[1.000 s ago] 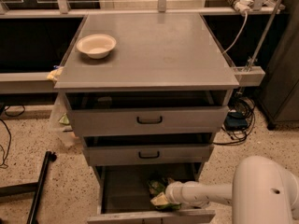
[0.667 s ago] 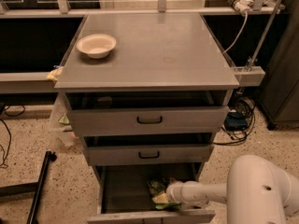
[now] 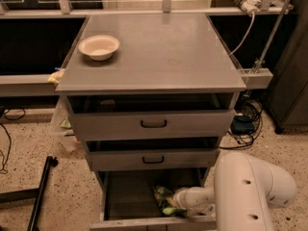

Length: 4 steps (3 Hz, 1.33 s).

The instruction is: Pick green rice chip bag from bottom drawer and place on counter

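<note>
The counter surface (image 3: 159, 57) stands well above the open bottom drawer (image 3: 126, 196). The 1 white arm (image 3: 250, 191) is folded low, forearm reaching left into the drawer. Its gripper (image 3: 174, 201) meets the green rice chip bag (image 3: 162, 193), which lies just left of it, seemingly lengthwise front-to-back. I cannot tell whether the gripper is open or holding it.

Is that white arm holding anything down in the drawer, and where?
Cannot tell. The gripper is in the bottom drawer beside the green rice chip bag; any grip is hidden.
</note>
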{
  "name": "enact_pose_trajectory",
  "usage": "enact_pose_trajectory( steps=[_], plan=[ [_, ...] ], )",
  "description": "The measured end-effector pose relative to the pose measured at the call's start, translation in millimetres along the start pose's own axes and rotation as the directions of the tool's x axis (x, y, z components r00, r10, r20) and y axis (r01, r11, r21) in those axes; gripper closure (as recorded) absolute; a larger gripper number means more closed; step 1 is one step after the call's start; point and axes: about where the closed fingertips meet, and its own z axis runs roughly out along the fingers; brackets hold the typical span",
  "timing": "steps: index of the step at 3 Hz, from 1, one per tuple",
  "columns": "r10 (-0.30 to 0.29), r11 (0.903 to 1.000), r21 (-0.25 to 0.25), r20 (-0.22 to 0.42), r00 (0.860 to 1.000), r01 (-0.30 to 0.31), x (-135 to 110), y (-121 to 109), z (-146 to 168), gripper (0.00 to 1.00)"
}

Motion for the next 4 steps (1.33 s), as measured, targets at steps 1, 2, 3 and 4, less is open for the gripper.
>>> enact_pose_trajectory(
  steps=[1,2,3,4],
  plan=[
    [0.018,0.9998,0.0,-0.025,1.0,-0.018,3.6,1.5,-5.1,0.89],
    [-0.03,0.9986,-0.045,-0.005,1.0,0.029,-6.6,12.8,-24.0,1.0],
    [-0.169,0.9783,-0.102,0.114,0.979,0.18,-39.2,17.2,-53.5,1.0],
    [-0.294,0.9459,-0.064,0.244,0.924,0.318,-62.8,-14.5,-78.1,1.0]
  ],
)
